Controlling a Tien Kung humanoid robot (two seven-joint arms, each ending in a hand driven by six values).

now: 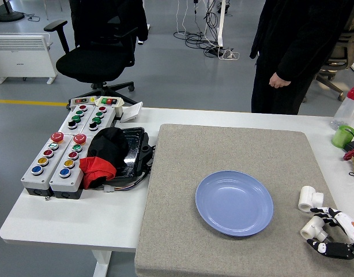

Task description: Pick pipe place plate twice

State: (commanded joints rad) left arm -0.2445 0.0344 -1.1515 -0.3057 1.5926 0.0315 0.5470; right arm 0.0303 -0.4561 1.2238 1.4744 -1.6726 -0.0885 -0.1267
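Note:
A blue plate [234,202] lies empty in the middle of the grey mat [183,173]. Two white pipe pieces are on the mat to its right. The farther pipe piece [308,198] lies free. The nearer pipe piece [312,227] sits between the fingers of my right hand [313,228], which comes in from the lower right corner. A white finger [330,216] curls over its top and a black finger [330,249] closes in under it. The piece rests on the mat. My left arm is out of sight.
Grey button boxes [61,156] and a black and red bundle [108,156] sit at the table's left. A green cup [343,137] and a clear bottle [347,107] stand at the far right edge. A person in black [292,52] stands behind the table, hand [277,80] hanging down.

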